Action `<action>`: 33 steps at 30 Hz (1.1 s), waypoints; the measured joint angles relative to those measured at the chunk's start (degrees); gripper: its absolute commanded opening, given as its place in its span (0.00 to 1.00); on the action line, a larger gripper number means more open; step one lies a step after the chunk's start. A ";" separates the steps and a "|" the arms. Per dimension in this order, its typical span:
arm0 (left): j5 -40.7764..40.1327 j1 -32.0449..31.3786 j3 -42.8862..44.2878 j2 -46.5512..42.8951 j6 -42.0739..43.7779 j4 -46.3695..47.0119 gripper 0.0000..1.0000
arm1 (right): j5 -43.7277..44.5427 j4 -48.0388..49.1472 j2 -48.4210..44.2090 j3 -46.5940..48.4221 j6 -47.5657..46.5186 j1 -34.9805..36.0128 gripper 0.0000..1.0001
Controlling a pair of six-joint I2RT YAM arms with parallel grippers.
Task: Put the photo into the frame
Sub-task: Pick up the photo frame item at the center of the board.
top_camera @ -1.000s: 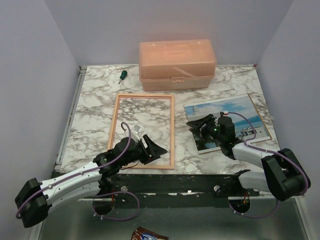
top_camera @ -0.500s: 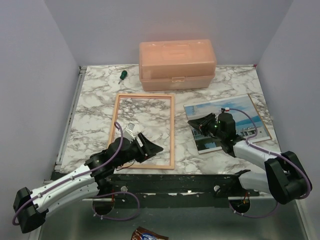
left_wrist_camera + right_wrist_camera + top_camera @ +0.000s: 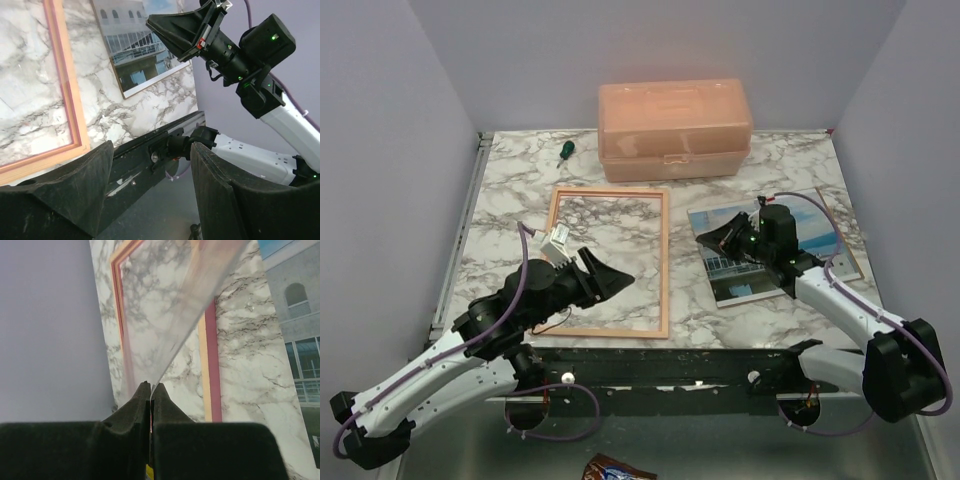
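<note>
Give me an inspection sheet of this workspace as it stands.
Surface: white-grey marble tabletop, flat.
Job's things: thin pink rectangular frame lies flat, marble showing through; glossy photo of a white building lies right of it, apart.
Clutter: peach lidded plastic box and green-handled screwdriver at the far edge.
Claws: left claw open, empty, over the frame's near end; right claw shut on a thin clear sheet.
Cables: purple cables loop along both arms.
Surroundings: plain lilac walls; crumpled wrapper below the table.

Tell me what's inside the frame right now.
Only marble table shows inside the frame. The photo lies outside it, to the right. The left claw hangs over the frame's near part, so whatever lies beneath it is covered in the top view.
</note>
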 measured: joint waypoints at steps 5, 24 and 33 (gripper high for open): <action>-1.95 0.00 6.86 1.79 4.74 -5.03 0.65 | -6.01 -8.63 0.24 5.77 -7.80 0.00 0.00; -5.44 0.00 10.10 8.55 10.34 -11.23 0.65 | -9.88 -30.47 14.45 14.78 -31.32 0.00 0.33; -4.81 0.00 8.04 10.95 10.12 -10.80 0.65 | -5.11 -27.26 21.66 15.08 -30.03 -0.42 0.68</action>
